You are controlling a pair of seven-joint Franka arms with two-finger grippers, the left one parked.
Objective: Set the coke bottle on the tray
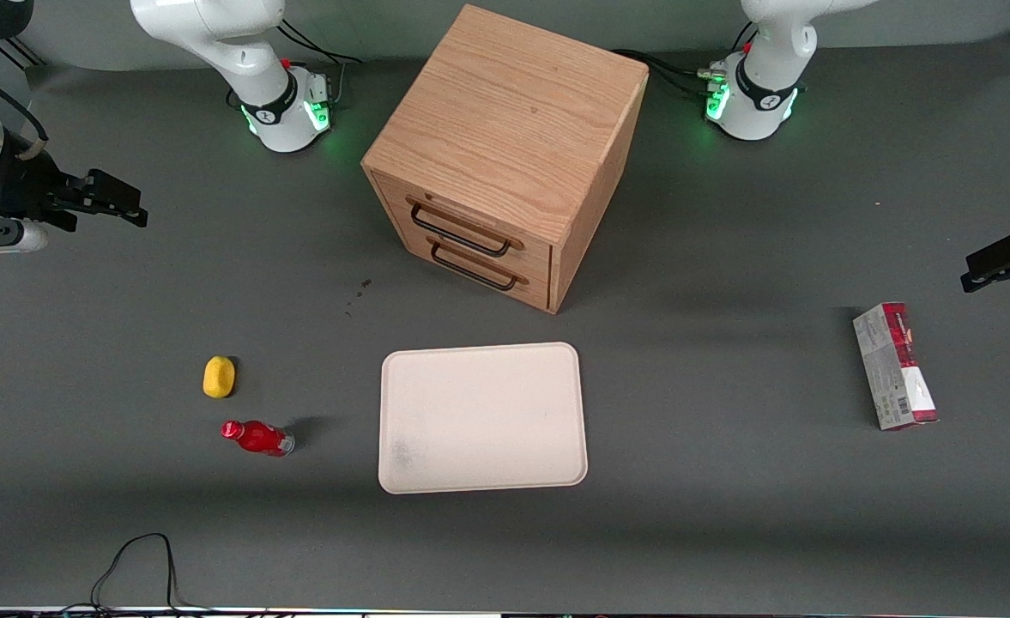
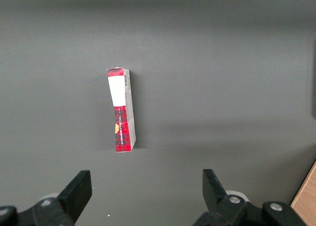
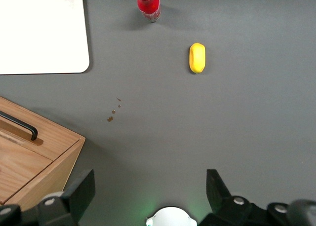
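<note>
Seemingly matte grey table (image 1: 728,481), jaws (image 3: 150,196) apart.

1. Coke bottle (image 1: 257,437): red body, red cap, clear base.
2. Tray (image 1: 482,418): plain cream-beige, faint grey smudge near one corner.
3. Lump (image 1: 219,377): solid yellow.
4. Box (image 1: 894,366): red and grey, white panel with barcode.
5. Cabinet (image 1: 505,146): light wood grain, black handles.
6. Tabletop (image 1: 728,515): dark grey.
7. Tool (image 1: 114,202), raised over the working arm's end of the tabletop: black, fingers spread.
</note>
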